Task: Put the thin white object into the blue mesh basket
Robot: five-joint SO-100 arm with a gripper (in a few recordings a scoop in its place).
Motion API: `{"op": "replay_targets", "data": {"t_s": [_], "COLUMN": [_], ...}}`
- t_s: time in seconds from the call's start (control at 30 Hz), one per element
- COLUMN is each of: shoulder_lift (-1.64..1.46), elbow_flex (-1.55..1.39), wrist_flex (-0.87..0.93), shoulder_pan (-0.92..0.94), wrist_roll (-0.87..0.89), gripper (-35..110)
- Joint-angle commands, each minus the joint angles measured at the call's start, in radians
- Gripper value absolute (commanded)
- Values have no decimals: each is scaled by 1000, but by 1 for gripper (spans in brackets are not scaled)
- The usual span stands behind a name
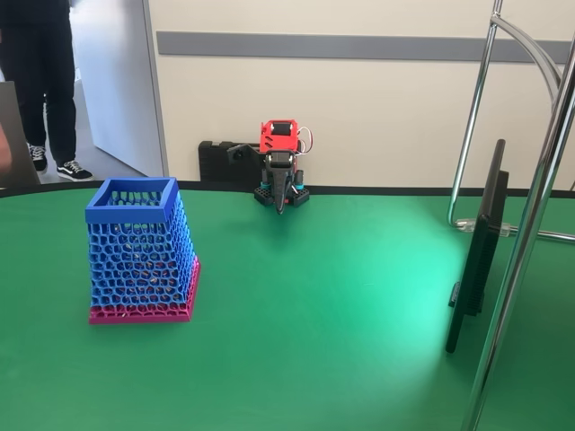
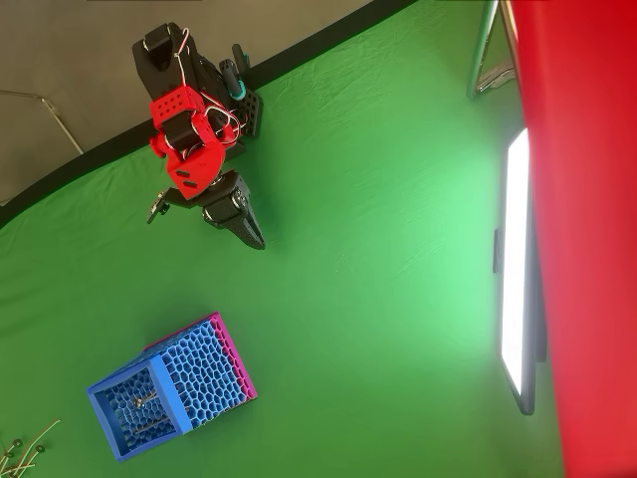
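Arm point(image 2: 189, 149) folded back over its base, gripper point(image 1: 281, 205) pointing down, jaws together and empty as far as visible.

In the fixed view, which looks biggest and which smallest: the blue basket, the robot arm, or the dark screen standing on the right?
As they look in that view:
1. The basket.
2. The screen, though it stands nearer the camera, which inflates it.
3. The arm, farthest back, so likely shrunk by distance.

Bright, even room light; both views sharp
Pale glare on the green table point(image 1: 422, 296); soft shadows; glowing screen point(image 2: 516, 269) overexposed.
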State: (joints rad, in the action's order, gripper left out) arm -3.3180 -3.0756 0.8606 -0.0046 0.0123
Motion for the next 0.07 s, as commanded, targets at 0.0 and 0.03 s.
{"op": "replay_targets", "data": {"t_s": [0.0,0.03], "shoulder_lift": [-6,-6], "elbow_flex": [-8,-8], "wrist_flex": [3,3], "shoulder_pan": [0,-2], "wrist_roll": [9,9], "gripper": [1,1]}}
